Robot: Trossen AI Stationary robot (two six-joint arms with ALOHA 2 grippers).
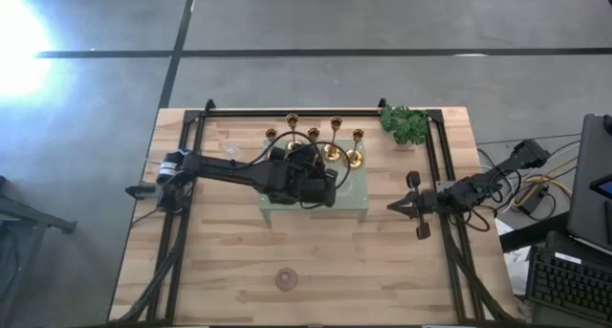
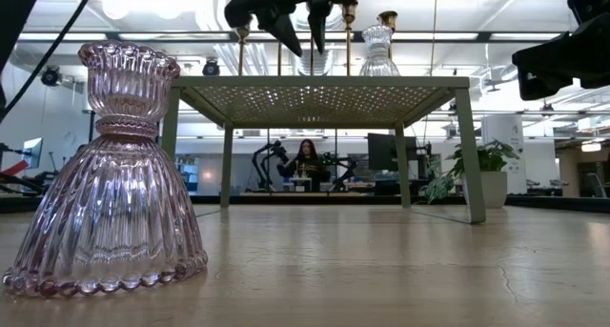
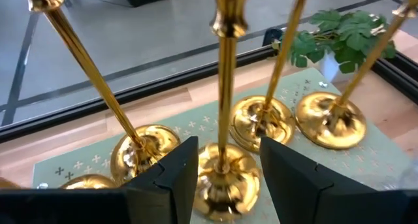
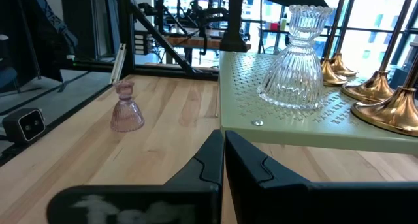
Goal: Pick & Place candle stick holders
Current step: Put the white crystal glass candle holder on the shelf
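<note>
Several gold holders stand by their round bases on the pale green perforated tray (image 1: 354, 206). My left gripper (image 3: 225, 165) is open over the tray (image 1: 314, 162). Its fingers stand on either side of the middle gold holder (image 3: 225, 87), low by its base (image 3: 222, 185), clear of the thin stem. A clear glass holder (image 4: 297, 51) stands on the tray's near right part. A pinkish glass holder (image 1: 286, 278) stands on the bare table near its front edge and fills the left of the low view (image 2: 105, 174). My right gripper (image 4: 222, 155) is shut and empty, right of the tray (image 1: 397, 206).
The tray is a raised stand on thin legs (image 2: 465, 155). The other gold holders (image 3: 330, 116) crowd close on both sides of my left gripper. A green leafy sprig (image 1: 404, 122) lies at the table's far right. Black frame rails (image 1: 435, 165) run along the table's sides.
</note>
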